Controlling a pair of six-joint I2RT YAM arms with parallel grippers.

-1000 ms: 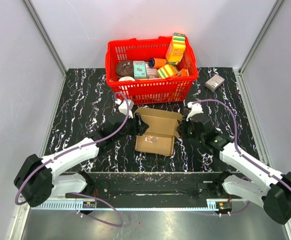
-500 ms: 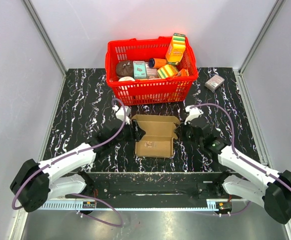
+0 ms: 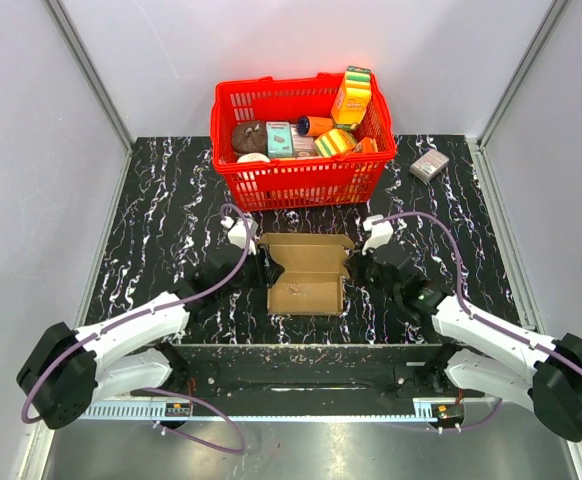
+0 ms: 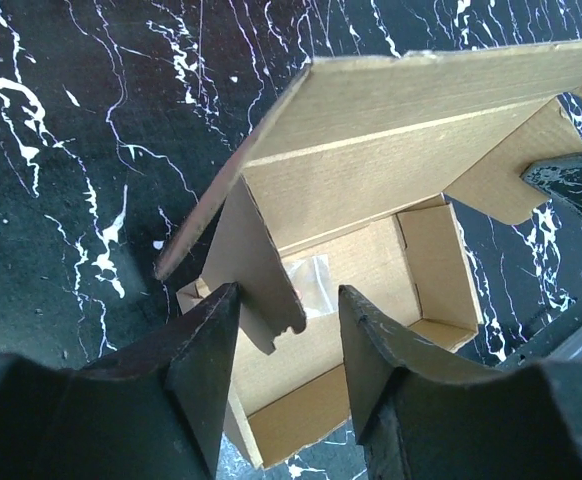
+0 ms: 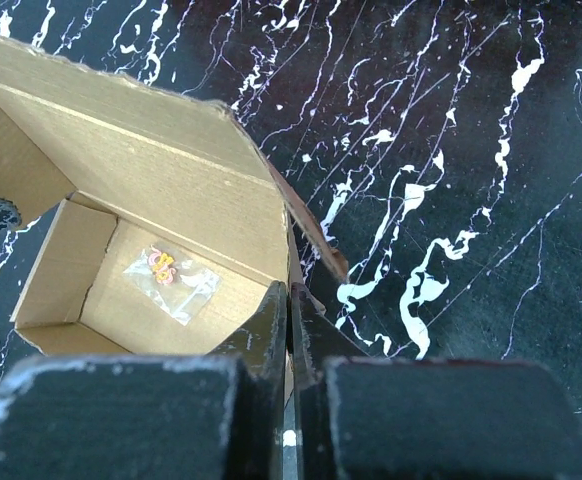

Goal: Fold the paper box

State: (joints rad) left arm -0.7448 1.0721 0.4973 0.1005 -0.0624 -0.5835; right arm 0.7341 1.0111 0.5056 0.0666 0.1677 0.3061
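Black marble table [image 3: 161,200]: your box [image 3: 306,270] sits open at centre, just before the red basket [image 3: 301,180], between both arms. Your left gripper [image 4: 289,300] stands parted, jaws astride the box's left flap [image 4: 256,260]; your right gripper [image 5: 289,295] is pinched tight on its right wall.

Two arms on inspection. The left arm [image 3: 136,325], lower left, and the right arm [image 3: 486,335], lower right, have white link shells and bulky black joint housings [image 3: 61,372]. A purple cable [image 3: 441,226] loops along each. The fingers [image 4: 201,350] are matte black and wedge-shaped, with edges scuffed pale.
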